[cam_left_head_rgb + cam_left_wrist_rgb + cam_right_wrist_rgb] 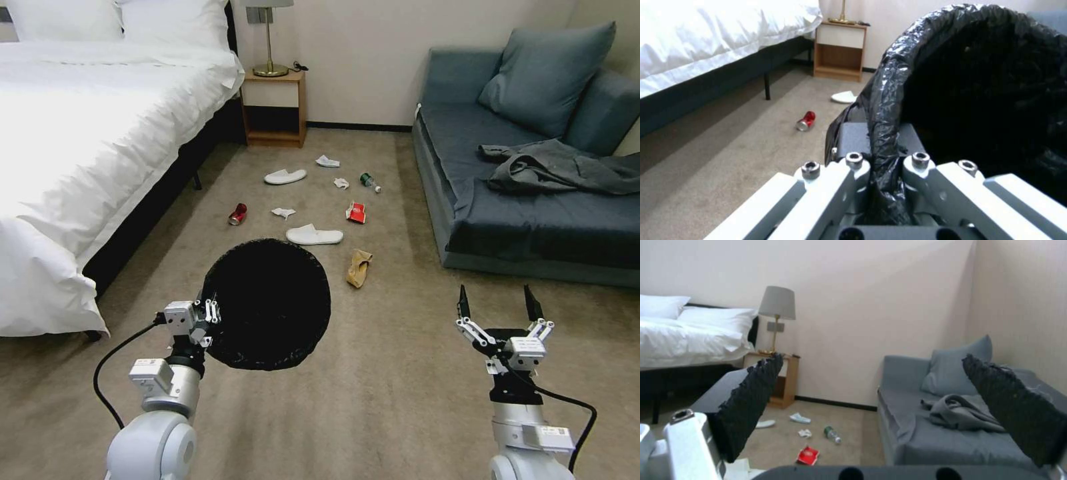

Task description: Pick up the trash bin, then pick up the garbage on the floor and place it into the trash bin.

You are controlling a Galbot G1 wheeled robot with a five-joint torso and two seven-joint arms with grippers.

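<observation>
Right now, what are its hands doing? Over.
Left hand shut on trash bin rim, bin held. Right hand open, empty. Garbage on floor: red can, slippers. Nothing blocking.

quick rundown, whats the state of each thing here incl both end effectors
left end effector: shut on the trash bin rim
right end effector: open, empty
trash bin: lined with a black bag, held up
red can: crushed, on its side
green bottle: lying down
paper bag: crumpled flat

The trash bin (270, 303) hides the left end effector's (208, 319) fingertips and the carpet beneath it. Beyond the bin, the white scraps (283, 212) are too small to identify.
</observation>
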